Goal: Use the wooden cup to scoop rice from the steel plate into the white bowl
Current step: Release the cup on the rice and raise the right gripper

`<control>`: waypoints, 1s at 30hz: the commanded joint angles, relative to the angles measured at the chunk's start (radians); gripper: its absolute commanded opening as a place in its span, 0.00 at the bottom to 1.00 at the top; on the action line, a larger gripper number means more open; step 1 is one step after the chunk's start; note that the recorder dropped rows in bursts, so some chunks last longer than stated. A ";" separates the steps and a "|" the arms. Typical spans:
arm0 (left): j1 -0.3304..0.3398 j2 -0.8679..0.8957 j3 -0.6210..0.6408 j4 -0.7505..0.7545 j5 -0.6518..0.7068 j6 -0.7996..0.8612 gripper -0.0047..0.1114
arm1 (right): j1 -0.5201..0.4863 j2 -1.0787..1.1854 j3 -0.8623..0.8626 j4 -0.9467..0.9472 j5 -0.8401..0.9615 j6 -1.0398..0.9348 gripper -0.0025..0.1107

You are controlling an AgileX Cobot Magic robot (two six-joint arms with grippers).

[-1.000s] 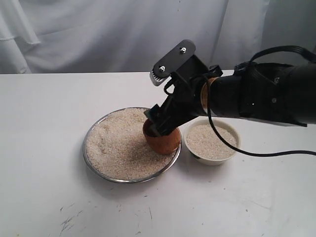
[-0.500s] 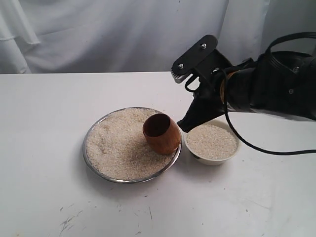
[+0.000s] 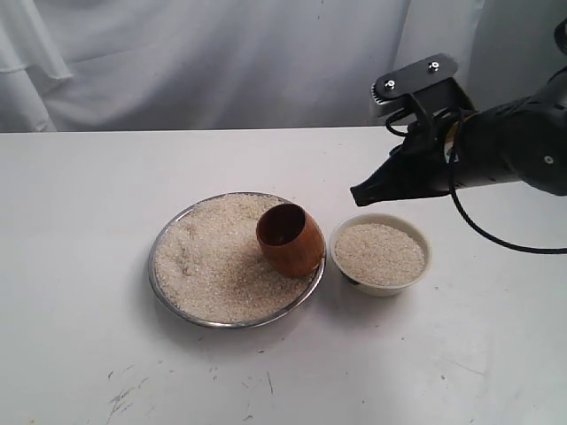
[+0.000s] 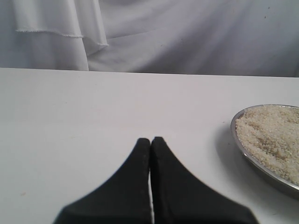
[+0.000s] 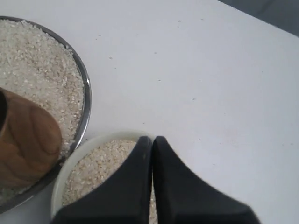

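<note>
Shiny metal steel plate, smooth reddish wooden cup, grainy rice.

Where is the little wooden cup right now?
In the exterior view the wooden cup lies tilted on the rice at the right edge of the steel plate, just left of the white bowl.

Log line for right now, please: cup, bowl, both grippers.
wooden cup: tilted on rice in steel plate, unheld | white bowl: holds rice | right gripper: shut, empty, clear of cup | left gripper: shut, empty
</note>
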 commanded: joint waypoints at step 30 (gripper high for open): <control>-0.002 -0.005 0.005 -0.001 -0.006 -0.003 0.04 | -0.174 0.044 0.208 0.055 -0.439 -0.165 0.02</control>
